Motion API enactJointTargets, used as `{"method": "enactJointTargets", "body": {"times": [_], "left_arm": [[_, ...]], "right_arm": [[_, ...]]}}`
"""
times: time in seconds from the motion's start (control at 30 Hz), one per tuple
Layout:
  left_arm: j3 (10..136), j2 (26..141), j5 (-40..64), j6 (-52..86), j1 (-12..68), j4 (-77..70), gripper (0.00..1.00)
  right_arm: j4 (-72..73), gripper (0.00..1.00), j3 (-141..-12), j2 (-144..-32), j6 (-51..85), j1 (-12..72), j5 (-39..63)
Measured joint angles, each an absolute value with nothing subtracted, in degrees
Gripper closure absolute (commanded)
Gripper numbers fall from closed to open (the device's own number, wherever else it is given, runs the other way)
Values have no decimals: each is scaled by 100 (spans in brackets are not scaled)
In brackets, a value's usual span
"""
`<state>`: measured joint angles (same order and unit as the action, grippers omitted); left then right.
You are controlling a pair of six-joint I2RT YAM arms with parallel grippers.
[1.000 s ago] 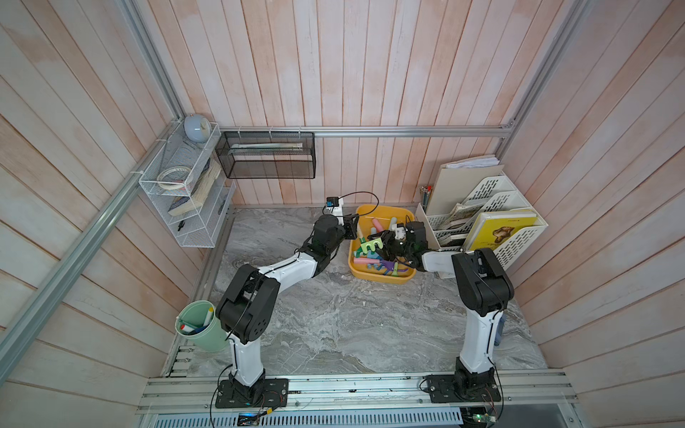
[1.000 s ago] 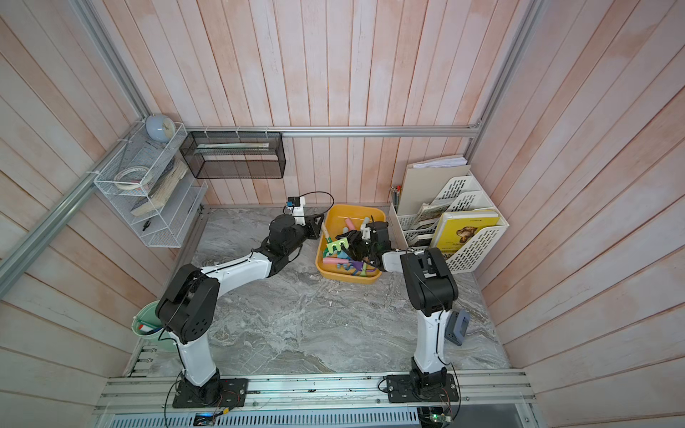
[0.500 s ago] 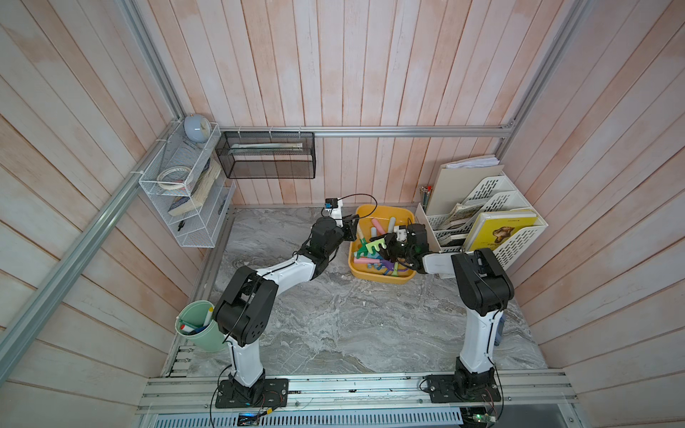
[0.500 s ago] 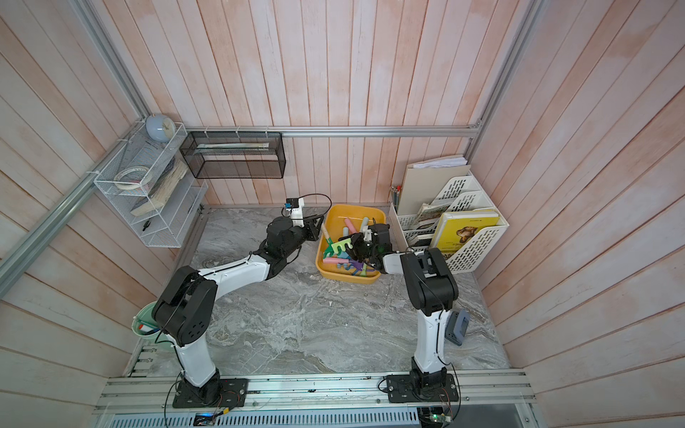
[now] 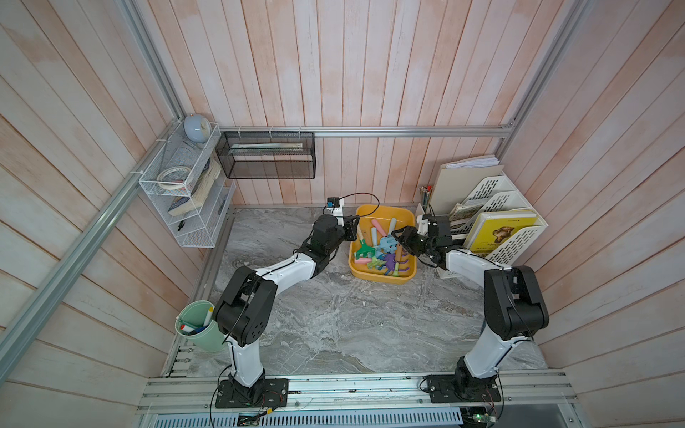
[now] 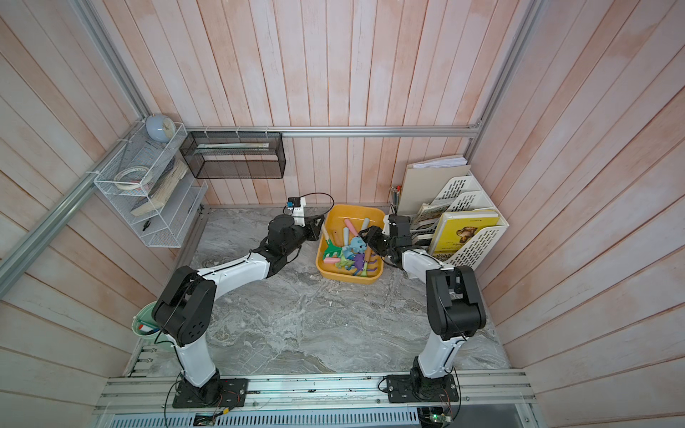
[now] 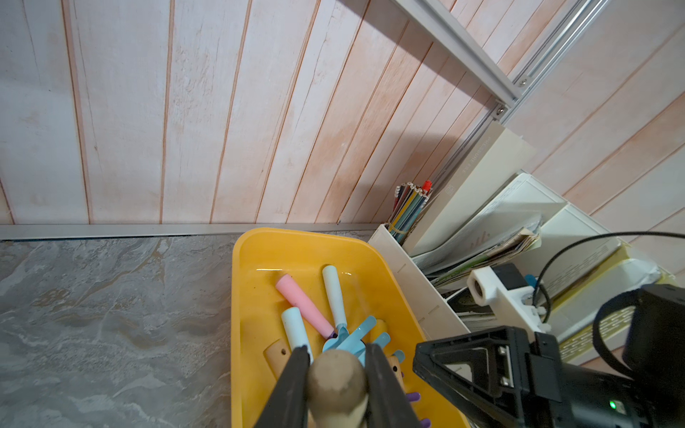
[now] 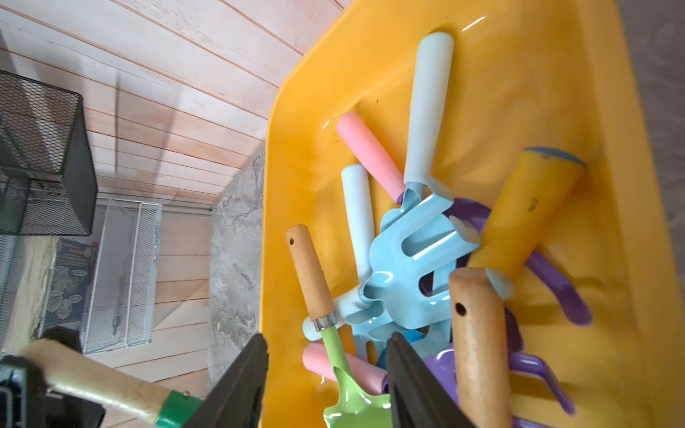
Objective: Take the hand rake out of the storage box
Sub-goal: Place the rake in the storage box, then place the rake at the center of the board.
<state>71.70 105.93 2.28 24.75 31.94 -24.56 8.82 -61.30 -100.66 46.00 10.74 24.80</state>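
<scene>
Your left gripper [image 5: 354, 230] is clamped tight on the rake [image 5: 363, 252]. In the left wrist view its 2 fingers [image 7: 289, 385] press on either side of the rounded end of the pale wooden handle. The right wrist view shows that handle running to a green collar [image 8: 173, 407].

You can see the rake's green head in both top views, tines spread, over the left side of the box [image 5: 381, 278], a little nearer the robot than the gripper. It has not cleared the box. The head is above or on the other tools there, and you cannot tell from these views whether it touches them.

Your right gripper [image 5: 399, 239] reaches in from the opposite side, over the right half of the box. Its jaws stand partly apart and grip nothing. In the right wrist view, the gap between them shows a second green tool [image 8: 352, 404] with a wooden handle, and a pink handle [image 8: 318, 361], both lying lower in the box.

The box sits on the marble table [image 5: 352, 326] near the back wall, with the white file rack [image 5: 496, 207] just beside its right side. Inside lie a blue tool [image 8: 411, 259], purple tools [image 8: 556, 281], a yellow handle [image 8: 526, 207] and 2 pale blue handles [image 8: 426, 111], piled across one another. The 2 grippers are near each other but apart.
</scene>
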Motion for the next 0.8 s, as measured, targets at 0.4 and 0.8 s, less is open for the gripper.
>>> {"method": "enactJointTargets", "body": {"times": [0.4, 0.8], "left_arm": [[7443, 10202, 926, 2333, 3074, -1785, 100], [7155, 10005, 2554, 1861, 2877, -1909, 100]], "right_arm": [[1911, 32, -5450, -9262, 2495, 1651, 3155], [2738, 36, -5583, -9345, 1699, 2126, 4536]]}}
